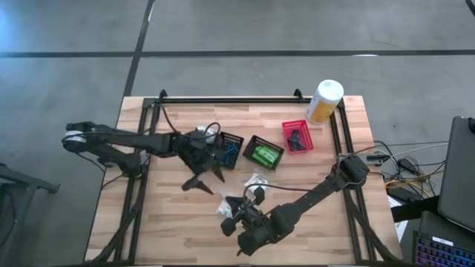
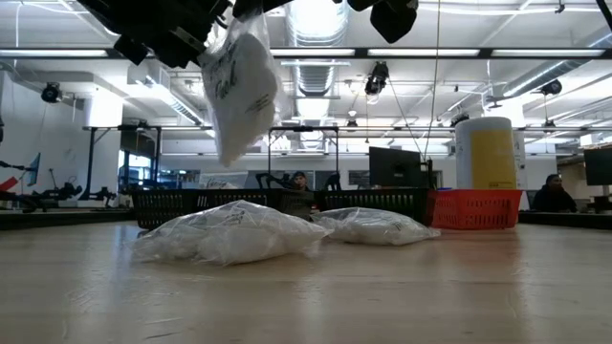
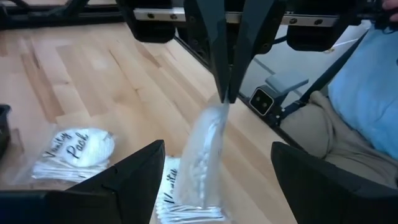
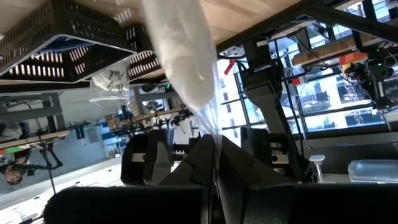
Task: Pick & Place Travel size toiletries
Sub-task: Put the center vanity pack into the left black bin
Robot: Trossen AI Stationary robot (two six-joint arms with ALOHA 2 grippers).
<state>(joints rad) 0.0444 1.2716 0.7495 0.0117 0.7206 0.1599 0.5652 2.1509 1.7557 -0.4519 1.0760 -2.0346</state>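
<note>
My right gripper (image 1: 230, 213) is shut on a white clear-wrapped packet (image 2: 239, 86), which hangs in the air over the near middle of the table. Two more such packets (image 2: 229, 234) (image 2: 375, 225) lie flat on the wood below and beside it; the left wrist view shows one printed "Vanity Pack" (image 3: 74, 149). My left gripper (image 1: 206, 180) is open and hovers just left of the held packet, touching nothing. Green packets (image 1: 264, 155) lie in a black basket, and a dark item (image 1: 297, 139) lies in the red basket. My right gripper pinches the clear wrap's top edge (image 3: 226, 102) between its two fingers (image 3: 245, 56), which reach mostly sideways, tilted a little down. The packet hangs straight below them, lifted clear of the table, its filled white part (image 4: 180, 56) lowest.
Two black mesh baskets (image 1: 230, 148) (image 1: 252, 142) and a red one (image 1: 306, 127) stand in a row across the table's middle. A tall white-and-yellow canister (image 1: 324, 100) stands at the far right corner. A black frame rail (image 1: 223, 99) runs along the far edge.
</note>
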